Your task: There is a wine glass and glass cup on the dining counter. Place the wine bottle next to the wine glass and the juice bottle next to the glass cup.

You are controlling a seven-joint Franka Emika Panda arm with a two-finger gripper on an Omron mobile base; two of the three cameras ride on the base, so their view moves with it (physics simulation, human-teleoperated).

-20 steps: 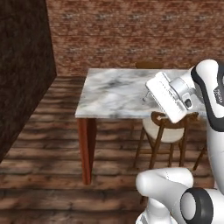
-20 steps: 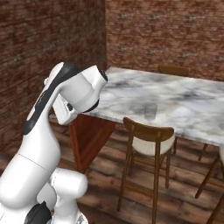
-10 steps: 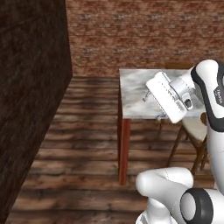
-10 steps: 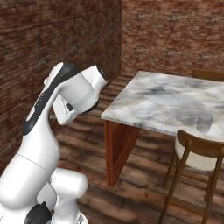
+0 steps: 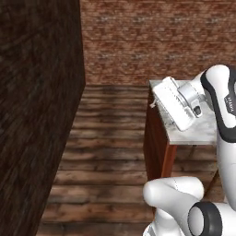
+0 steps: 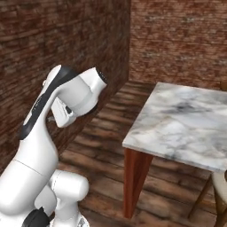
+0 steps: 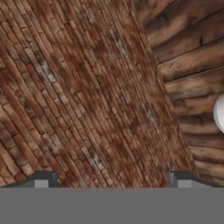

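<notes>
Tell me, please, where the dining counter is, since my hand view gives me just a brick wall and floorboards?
Observer: The dining counter stands at the right of the right base view, one marble corner turned toward the robot.
Operator: What holds that corner up?
Observer: A reddish-brown wooden leg stands under it, on the plank floor.
Operator: Is anything beside the counter?
Observer: A wooden chair with a pale seat sits at its near edge, at the lower right.

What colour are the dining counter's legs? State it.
Reddish-brown wood, clearest on the dining counter leg in the right base view.
</notes>
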